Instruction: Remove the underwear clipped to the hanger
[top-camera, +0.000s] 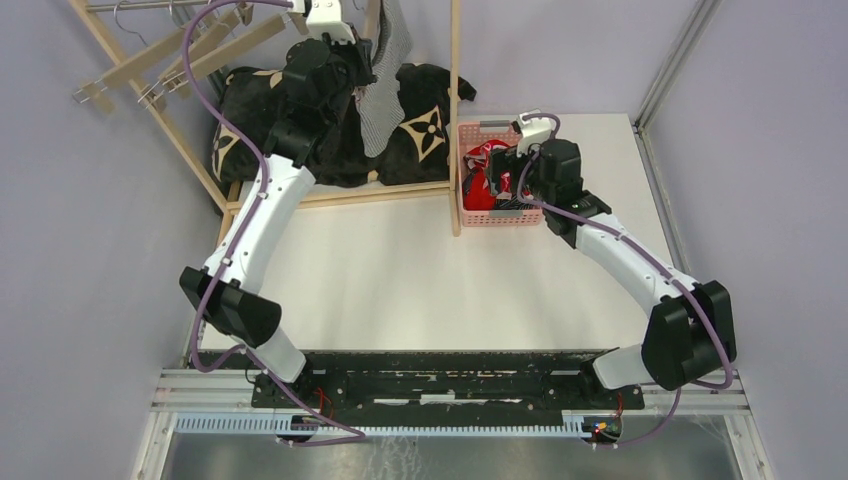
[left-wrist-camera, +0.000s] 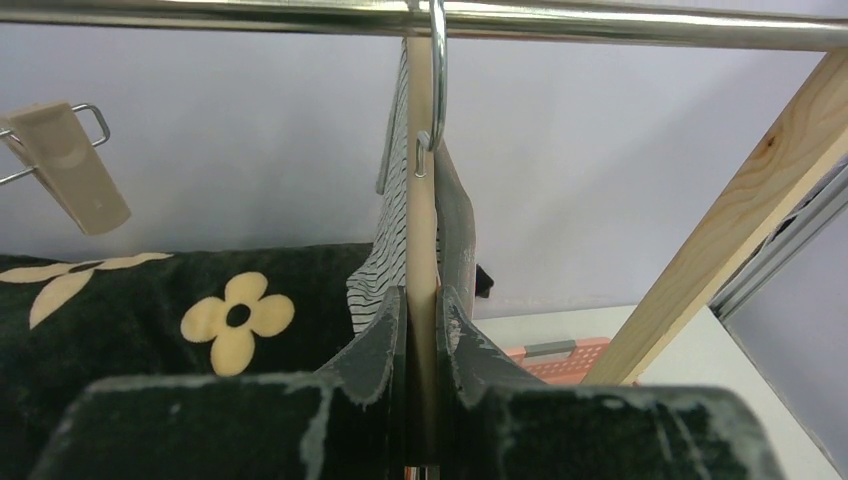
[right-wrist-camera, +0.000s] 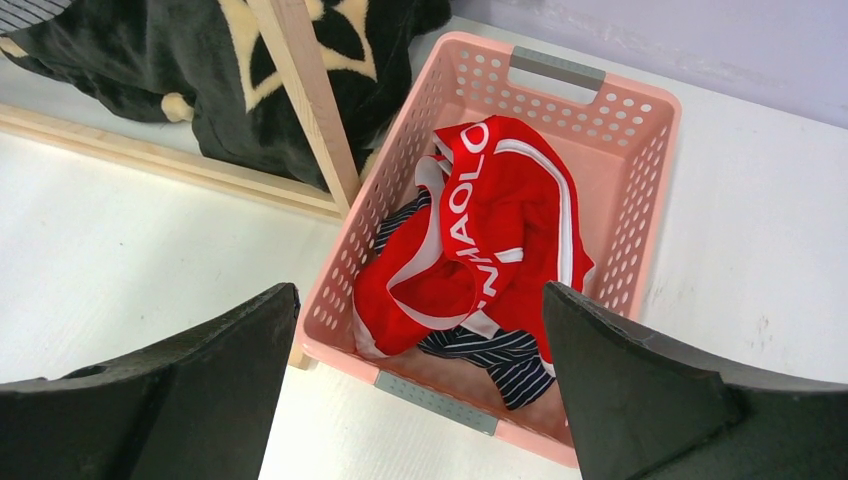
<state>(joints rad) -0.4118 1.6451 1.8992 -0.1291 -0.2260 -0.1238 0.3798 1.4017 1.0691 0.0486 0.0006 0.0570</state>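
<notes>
The grey fine-striped underwear (top-camera: 385, 85) (left-wrist-camera: 385, 250) hangs from a wooden hanger (left-wrist-camera: 421, 200) hooked on the metal rail (left-wrist-camera: 200, 12). My left gripper (left-wrist-camera: 422, 310) (top-camera: 350, 45) is up at the rail, shut on the hanger's wooden bar, seen edge-on between its fingers. The red underwear (right-wrist-camera: 500, 220) (top-camera: 483, 180) with white lettering lies in the pink basket (right-wrist-camera: 640, 170) (top-camera: 487, 218) on top of the navy striped underwear (right-wrist-camera: 490, 350). My right gripper (right-wrist-camera: 420, 330) (top-camera: 505, 175) hovers over the basket's near edge, open and holding nothing.
A black cushion (top-camera: 250, 110) (left-wrist-camera: 120, 300) with beige flower marks lies on the rack's base. A wooden rack post (top-camera: 455, 100) (right-wrist-camera: 310, 110) stands next to the basket. Bare wooden hangers (top-camera: 170, 65) hang at the left, one with a loose clip (left-wrist-camera: 70, 165).
</notes>
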